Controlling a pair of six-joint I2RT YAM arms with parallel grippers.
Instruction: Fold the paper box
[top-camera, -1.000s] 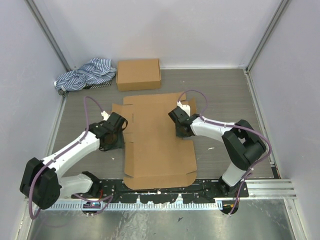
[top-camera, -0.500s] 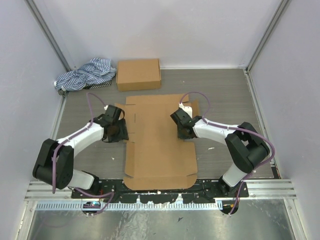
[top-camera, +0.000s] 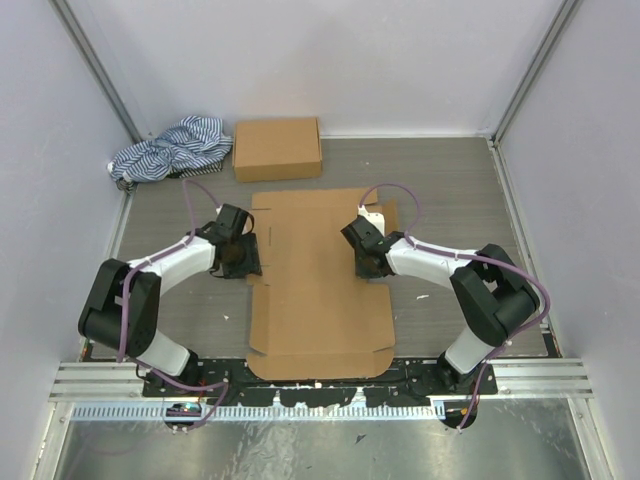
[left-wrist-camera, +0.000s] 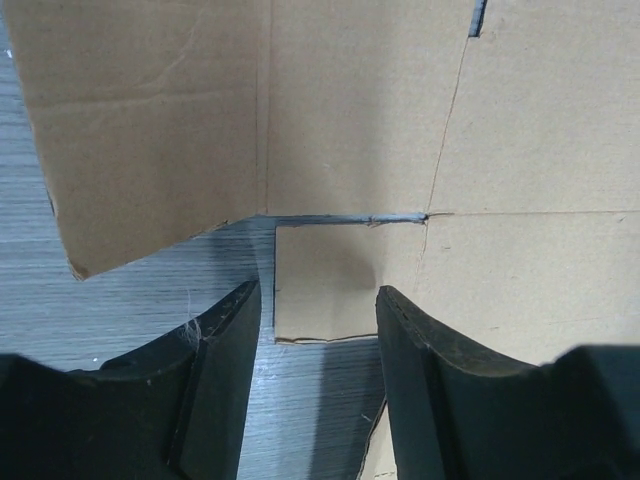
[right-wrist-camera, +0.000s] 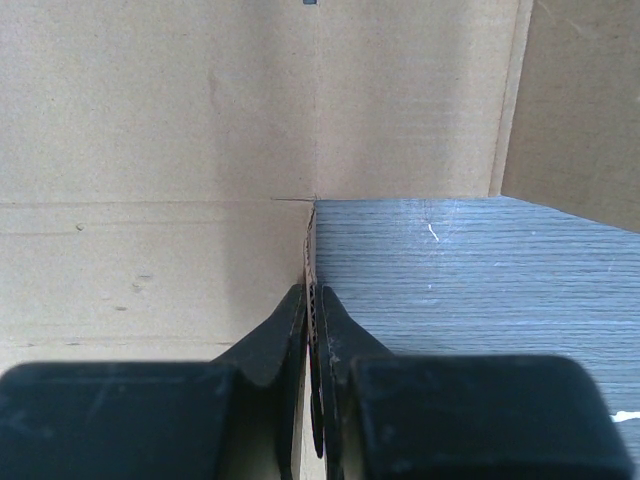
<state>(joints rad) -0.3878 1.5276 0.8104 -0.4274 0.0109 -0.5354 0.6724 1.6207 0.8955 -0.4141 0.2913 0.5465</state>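
Observation:
The paper box (top-camera: 318, 285) is an unfolded brown cardboard blank lying on the grey table between my arms. My left gripper (top-camera: 245, 262) is at its left edge. In the left wrist view it (left-wrist-camera: 318, 292) stands open, its fingers (left-wrist-camera: 225, 345) on either side of a small side flap (left-wrist-camera: 335, 275) without touching it, and a larger flap (left-wrist-camera: 150, 140) lies beyond. My right gripper (top-camera: 366, 262) is at the blank's right edge. The right wrist view shows it (right-wrist-camera: 312, 300) shut on the corrugated edge of the cardboard (right-wrist-camera: 150, 150), with a raised flap (right-wrist-camera: 580, 100) at the far right.
A folded brown box (top-camera: 277, 148) stands at the back, with a striped blue-and-white cloth (top-camera: 170, 148) bunched to its left. White walls enclose the table on three sides. A metal rail (top-camera: 330, 385) runs along the near edge at the arm bases.
My left arm has swung back and to the right, bringing its open gripper up to the blank's left side flap. The right gripper has stayed clamped on the right edge.

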